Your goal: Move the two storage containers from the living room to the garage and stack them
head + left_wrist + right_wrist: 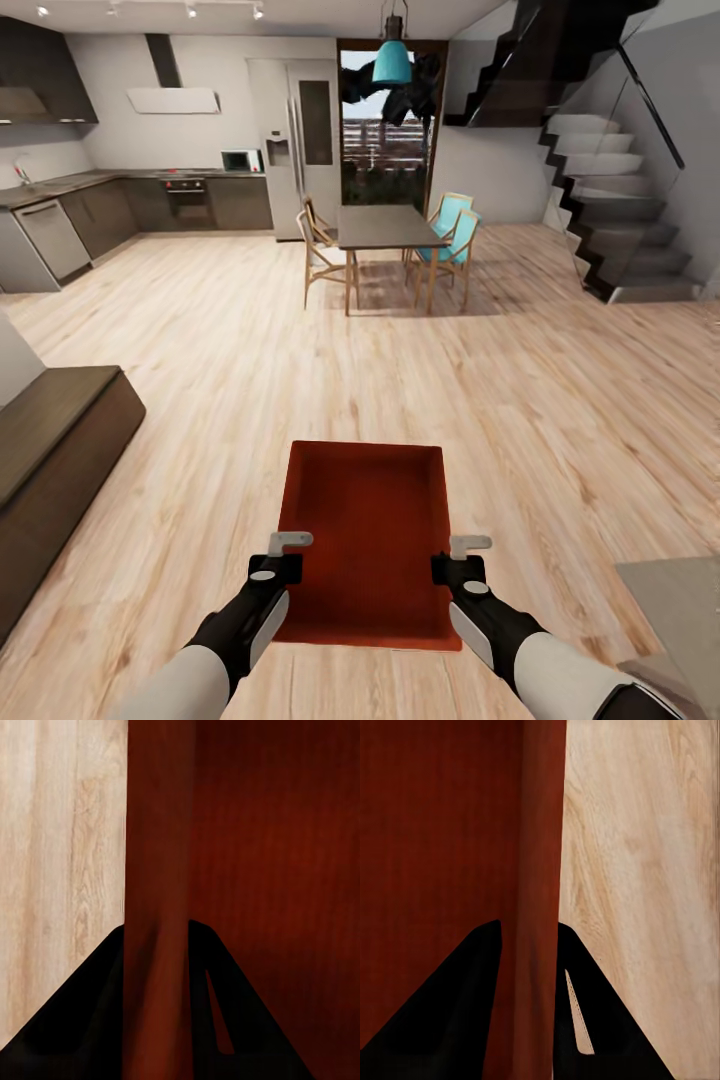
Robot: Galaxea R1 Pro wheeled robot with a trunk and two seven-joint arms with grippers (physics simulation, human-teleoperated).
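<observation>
A: Status?
B: Orange-red shallow open-top plastic tray (365, 540) carried in front of me, above light wood planks (560, 400). Left fingers (283, 557) clamp its left wall, right fingers (462, 561) its right wall.
A: Progress?
B: Early, I judge. No garage in sight; nothing stacked.

Your two arms in head view, matched pair: white smooth forearm shells, glossy, rounded. Past those, black wrist housings with pale grey oval panel on each. Your left black-bodied gripper (290, 556): boxy black block, small grey round cap on top, light grey flat L-shaped finger (291, 542) at tip. Your right black-bodied gripper (455, 560): same black block, same grey cap, same pale finger. Dark grey band at your right elbow edge. Wrist views: your fingers read as matte black wedges, narrow slot cut in one.
</observation>
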